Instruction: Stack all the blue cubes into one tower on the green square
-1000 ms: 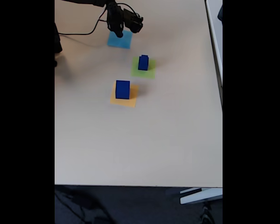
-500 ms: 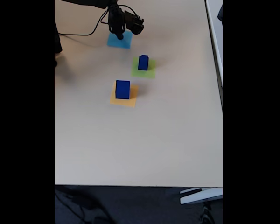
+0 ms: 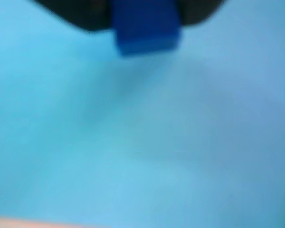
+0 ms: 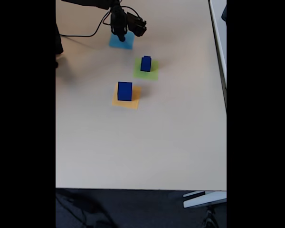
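Hand (image 4: 121,37) pinches 1 small solid blue cube (image 3: 145,26) over flat light-blue paper (image 3: 142,142).

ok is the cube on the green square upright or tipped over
Upright: the blue cube sits flat on the green square in the fixed view, top face level.

Claw (image 4: 121,37) downward, closed on cube

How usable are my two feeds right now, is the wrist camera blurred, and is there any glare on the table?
Wrist view: strongly out of focus; a dark-blue cube between black gripper parts over the flat light-blue paper square, edges soft. Fixed view: sharper but low-detail, with black bars on both sides; the beige table is evenly lit with no strong glare; soft shadows beside the cubes on the lime-green square and orange-yellow square.
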